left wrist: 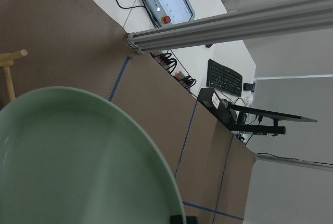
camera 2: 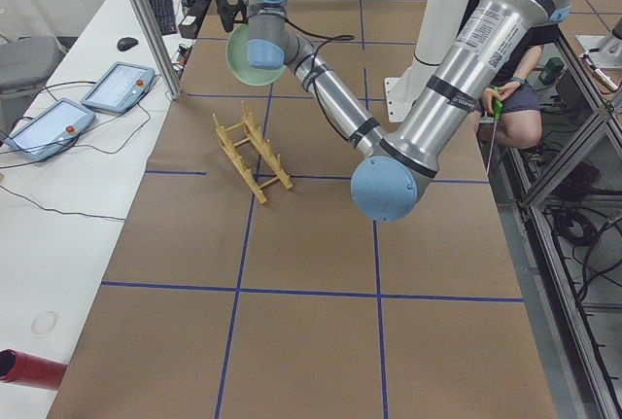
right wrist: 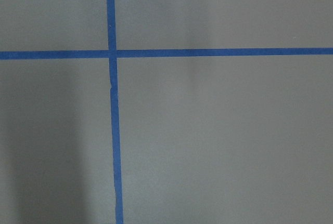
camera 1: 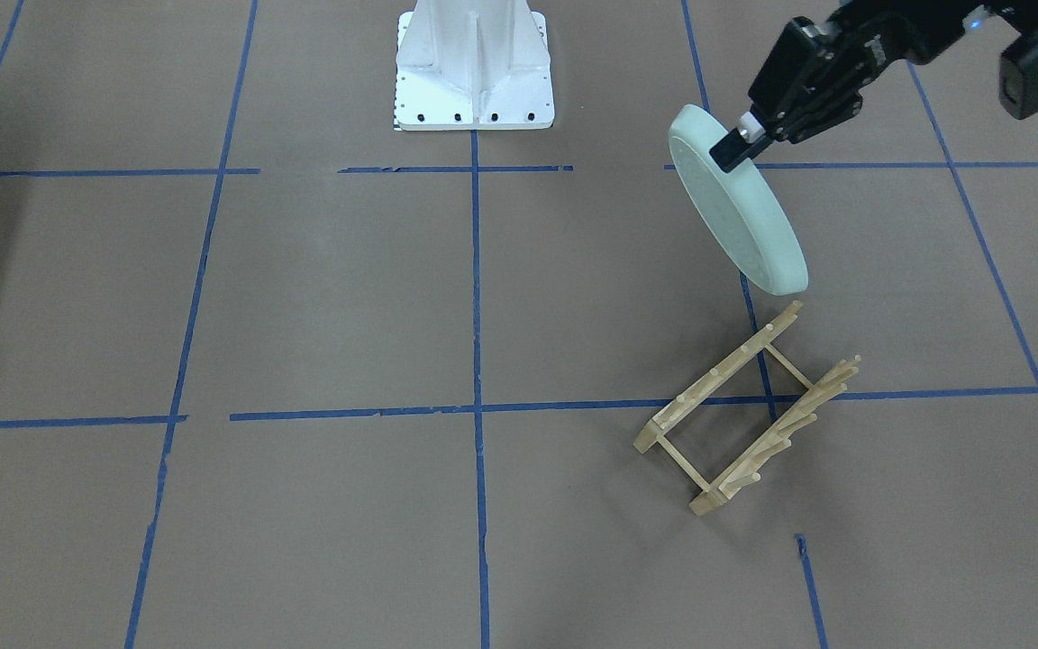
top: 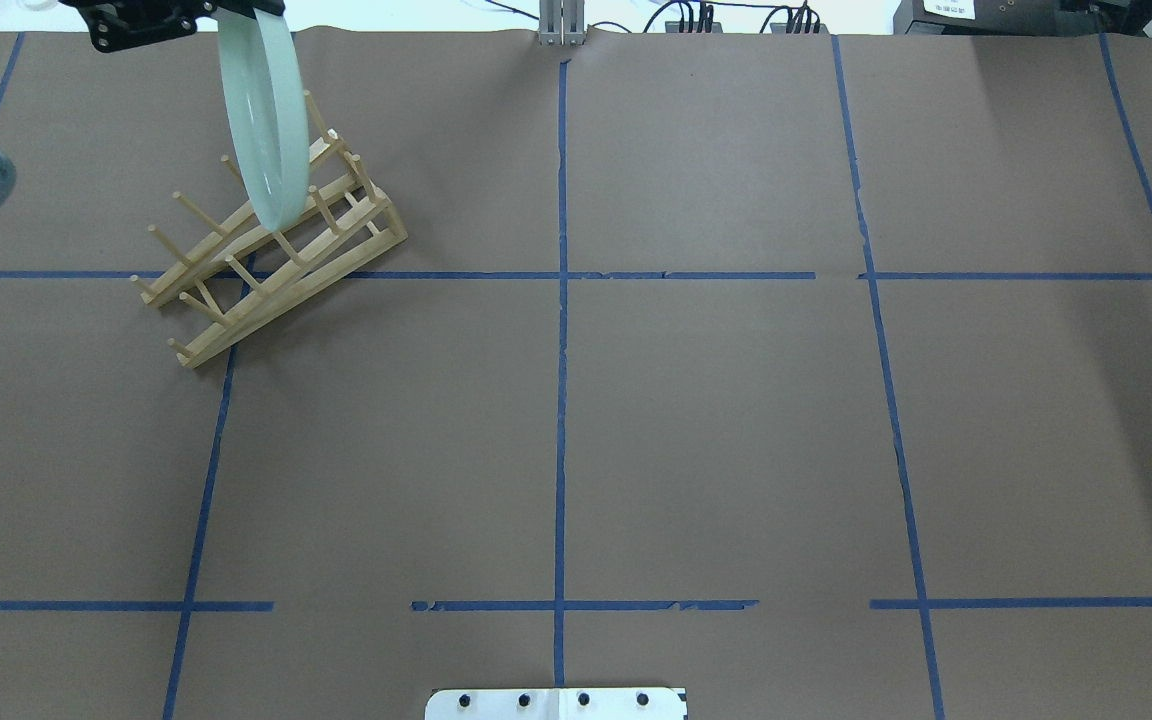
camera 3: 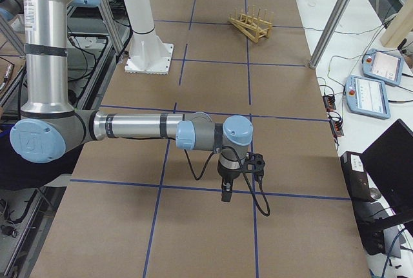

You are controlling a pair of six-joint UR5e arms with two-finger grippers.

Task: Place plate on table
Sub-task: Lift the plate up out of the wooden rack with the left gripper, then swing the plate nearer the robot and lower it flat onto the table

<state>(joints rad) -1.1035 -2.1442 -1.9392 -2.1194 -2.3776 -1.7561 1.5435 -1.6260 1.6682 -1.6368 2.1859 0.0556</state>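
Observation:
The pale mint-green plate (camera 1: 740, 212) hangs on edge, tilted, in the air just above the light wooden peg rack (camera 1: 749, 410). My left gripper (camera 1: 735, 149) is shut on the plate's upper rim. The plate also shows in the overhead view (top: 266, 130), in front of the rack (top: 271, 250), and fills the lower left of the left wrist view (left wrist: 78, 161). The brown paper-covered table (camera 1: 348, 297) with blue tape lines lies below. My right gripper (camera 3: 226, 193) shows only in the exterior right view, low over the table's other end; I cannot tell whether it is open or shut.
The white robot base (camera 1: 474, 81) stands at the table's middle edge. A metal post (camera 2: 146, 20) and two teach pendants (camera 2: 121, 84) stand beyond the rack's side of the table. A person sits behind the robot (camera 2: 515, 98).

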